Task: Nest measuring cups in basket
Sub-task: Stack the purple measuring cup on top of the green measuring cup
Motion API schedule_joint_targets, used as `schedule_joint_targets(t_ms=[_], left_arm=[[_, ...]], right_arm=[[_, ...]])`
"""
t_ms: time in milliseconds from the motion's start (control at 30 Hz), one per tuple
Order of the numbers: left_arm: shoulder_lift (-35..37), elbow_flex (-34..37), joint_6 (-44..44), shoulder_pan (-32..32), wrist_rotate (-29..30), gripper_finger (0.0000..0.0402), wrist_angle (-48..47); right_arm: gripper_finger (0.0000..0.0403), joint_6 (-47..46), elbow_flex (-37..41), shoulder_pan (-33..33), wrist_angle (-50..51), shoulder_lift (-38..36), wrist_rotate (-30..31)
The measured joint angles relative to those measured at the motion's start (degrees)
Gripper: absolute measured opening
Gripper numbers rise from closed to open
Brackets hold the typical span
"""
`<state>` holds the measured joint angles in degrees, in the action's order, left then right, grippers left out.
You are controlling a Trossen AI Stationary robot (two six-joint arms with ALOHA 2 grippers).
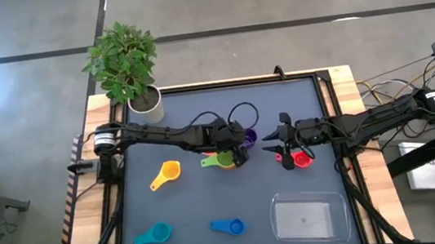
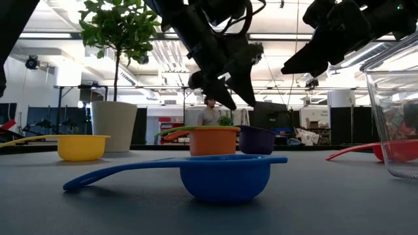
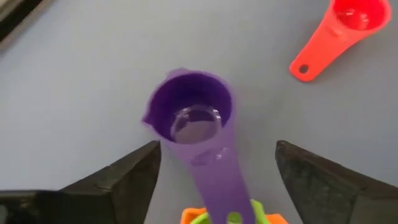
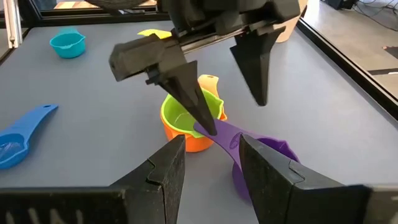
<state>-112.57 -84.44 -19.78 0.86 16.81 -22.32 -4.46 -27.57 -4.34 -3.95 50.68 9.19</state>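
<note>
Basket [image 1: 309, 216] sits far from both my hands, clear and low, near the table's front edge. My left gripper [image 4: 227, 93] hangs with fingers wide over the purple cup [image 3: 194, 118], whose handle rests on the green cup [image 4: 186, 115] inside the orange cup [image 2: 213, 140]. My right gripper [image 1: 282, 137] is partly open, with the red cup [image 1: 297, 160] just beside it.
</note>
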Motion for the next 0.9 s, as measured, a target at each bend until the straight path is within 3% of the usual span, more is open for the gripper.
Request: schedule_joint_targets(t_ms=[233, 567, 900], left_arm=[[-0.5, 0.3, -0.3, 0.1, -0.1, 0.0339, 2.1], [-5.5, -3.1, -0.3, 0.3, -0.4, 0.0341, 1.2], [-7.5, -5.3, -3.5, 2.1, -1.3, 0.0341, -6.8]], right_arm=[[0.0139, 0.0, 0.0, 0.0, 0.0, 0.0, 0.0], [0.0139, -0.4, 0.0, 0.0, 0.3, 0.0, 0.0], [0.0139, -0.4, 0.0, 0.0, 0.3, 0.0, 0.0]])
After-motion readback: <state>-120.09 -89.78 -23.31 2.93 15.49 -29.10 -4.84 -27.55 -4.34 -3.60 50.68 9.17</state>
